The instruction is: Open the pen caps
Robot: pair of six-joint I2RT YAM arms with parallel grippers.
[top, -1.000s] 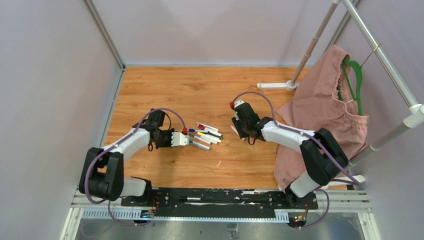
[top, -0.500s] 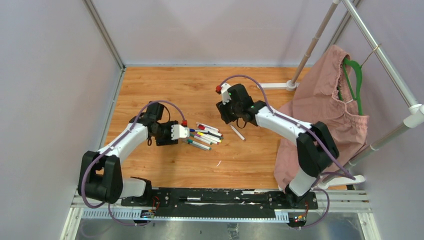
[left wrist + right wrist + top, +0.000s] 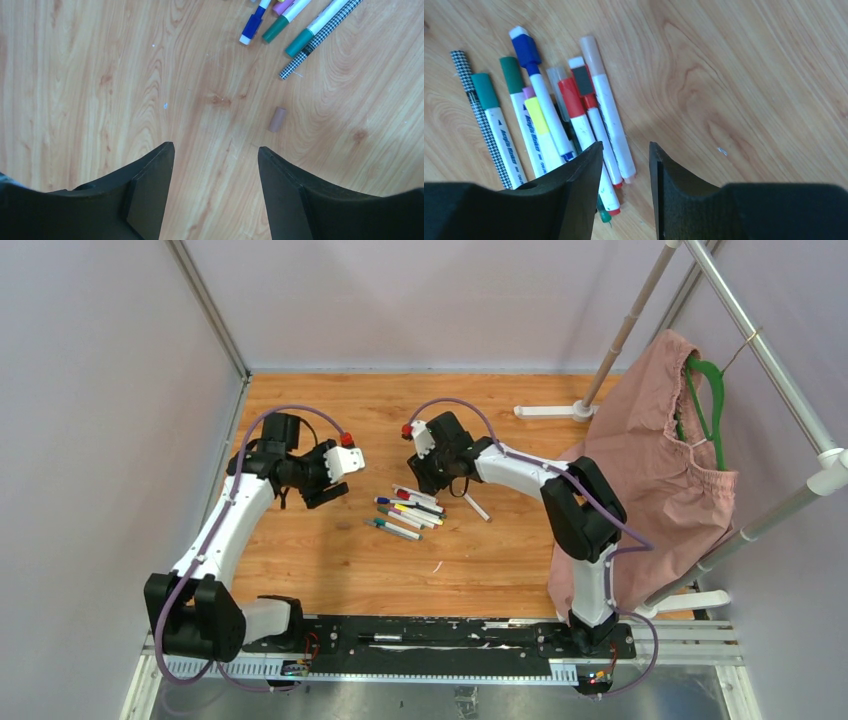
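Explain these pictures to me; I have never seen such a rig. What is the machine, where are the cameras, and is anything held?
Two robot arms are bolted at the near edge of a wooden table. The wide picture looks down from above and behind them; the other two come from a camera on each wrist, its own dark fingers showing. A pile of pens with coloured caps lies mid-table, one pen lies apart, and a loose cap lies on the wood. The left gripper and right gripper are both open, holding nothing. A pink cloth hangs at right.
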